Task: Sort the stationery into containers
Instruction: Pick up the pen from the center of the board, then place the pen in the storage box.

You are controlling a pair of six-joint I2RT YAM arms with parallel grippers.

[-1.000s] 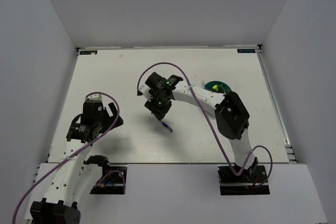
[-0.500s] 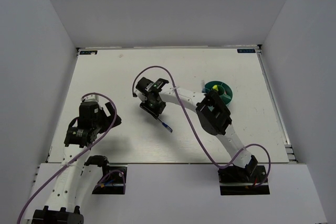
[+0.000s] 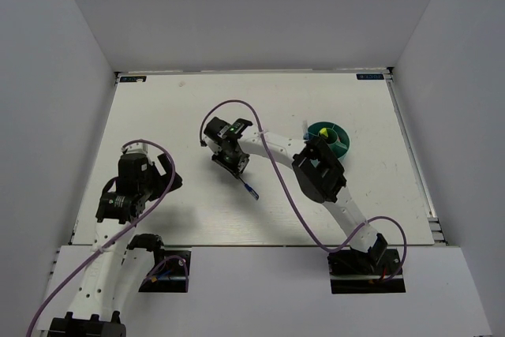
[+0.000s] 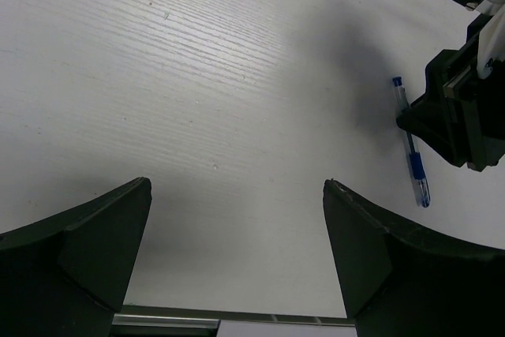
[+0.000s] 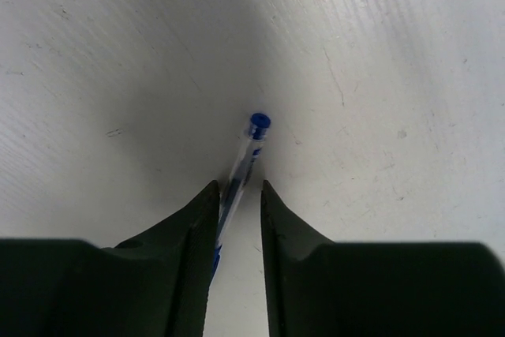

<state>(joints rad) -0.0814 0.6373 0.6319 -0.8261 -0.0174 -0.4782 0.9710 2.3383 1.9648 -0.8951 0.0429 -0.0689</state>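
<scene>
My right arm reaches across from its base, elbow folded low and forearm stretched out flat. Its right tool (image 3: 230, 160) points down at the table (image 3: 158, 108). In the right wrist view the right tool (image 5: 238, 187) straddles the blue pen (image 5: 245, 153). The fingers (image 5: 193, 230) are narrow, one on each side of the barrel. The pen lies close against one finger, and a sliver of table shows between it and the other, so I do not read it as clamped. The capped end pokes out ahead of the tips. From above, the pen (image 3: 251, 190) lies flat on the table, running out from under the tool towards my side.

My left arm is bent back near its base. The left tool (image 3: 158, 181) hangs above bare table, well apart from the right one. The left wrist view shows the left tool (image 4: 237, 187) spread wide and holding nothing. The pen (image 4: 412, 151) lies far off to one side of it, under the dark bulk of the right tool (image 4: 458, 116).

A second ago the right elbow stood further out and covered more of the tub. It has since folded in, and the tool has slid a little sideways. Over the last half second I see almost no change, and the pen has not moved.

The tub (image 3: 331, 127) sits to the right of the right tool, touching or just beside the elbow, which hides part of its near rim. I can see dividers and a yellow spot in one compartment, too small for me to name.
</scene>
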